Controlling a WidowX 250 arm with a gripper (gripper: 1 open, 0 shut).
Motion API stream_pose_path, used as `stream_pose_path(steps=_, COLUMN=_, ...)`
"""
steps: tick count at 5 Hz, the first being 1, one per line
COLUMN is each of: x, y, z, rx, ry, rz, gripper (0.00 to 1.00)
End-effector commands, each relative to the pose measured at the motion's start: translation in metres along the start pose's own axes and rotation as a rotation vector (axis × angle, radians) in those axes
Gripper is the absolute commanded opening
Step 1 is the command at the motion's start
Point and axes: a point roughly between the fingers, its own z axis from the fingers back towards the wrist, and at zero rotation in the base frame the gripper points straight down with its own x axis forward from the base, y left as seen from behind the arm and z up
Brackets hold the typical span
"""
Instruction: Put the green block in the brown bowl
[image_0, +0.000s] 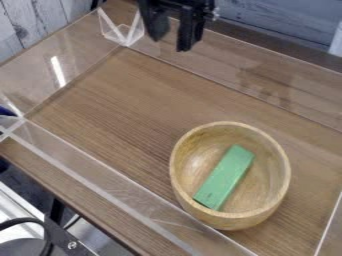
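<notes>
Only one view here, so no second view for sharing any part of the scene. Looking from above and from the front, over the brown wooden tabletop (120, 95), with a steep downward tilt. Facing toward the far edge, with the grey wall (24, 22) in the top left corner. Near enough for filling much of the lower right with the round light-brown wooden bowl (187, 185), seen into from above, whole rim inside the picture. Tabletop running slantwise across the view, farther part at the top.
</notes>
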Motion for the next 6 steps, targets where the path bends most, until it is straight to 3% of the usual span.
stream_pose_path(steps=1, x=0.007, y=0.000, z=0.004, rx=0.005, ry=-0.037, rz=-0.014, gripper=1.00)
stream_pose_path(steps=2, x=0.007, y=-0.012, z=-0.005, rx=-0.001, ry=-0.020, rz=-0.045, gripper=0.00)
stream_pose_path(steps=4, x=0.006, y=-0.062, z=-0.032, rx=-0.015, ry=0.018, rz=-0.135, gripper=0.00)
stream_pose_path(steps=6, x=-0.004, y=-0.090, z=-0.062, rx=-0.034, ry=0.057, rz=-0.195, gripper=0.00)
